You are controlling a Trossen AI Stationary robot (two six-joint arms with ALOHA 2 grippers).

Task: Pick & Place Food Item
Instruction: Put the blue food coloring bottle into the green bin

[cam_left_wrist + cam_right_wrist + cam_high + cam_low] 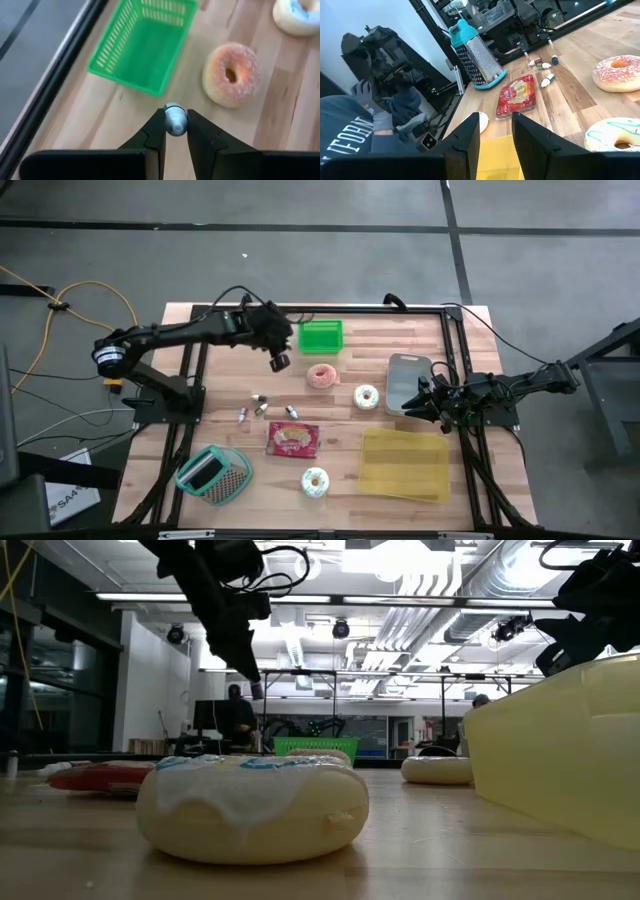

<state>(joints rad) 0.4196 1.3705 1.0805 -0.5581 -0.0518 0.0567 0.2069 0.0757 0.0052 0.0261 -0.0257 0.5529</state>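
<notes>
A small bottle with a pale grey cap [175, 116] sits between the fingertips of my left gripper [175, 131], which is shut on it. That gripper [279, 362] hangs above the table, just near-left of the green basket [321, 335] and left of the pink sugared donut [321, 375]. Four more small bottles [262, 408] lie on the wood nearer the front. My right gripper [496, 134] stands open and level at the table's right, by the grey tray [407, 378], with nothing between its fingers. My left gripper pinches the small bottle between its two fingertips [159, 125], just below the cap [175, 112], which sticks out past them. The fingers slant down from the table's left. The bottle is lifted clear of the table [257, 690].
A white-iced donut [366, 395], a red packet [293, 439], another iced donut [314, 481], a teal-handled grater [213, 473] and a yellow container [405, 463] lie across the table. A person in a hooded top [350, 135] sits beyond the table's front edge.
</notes>
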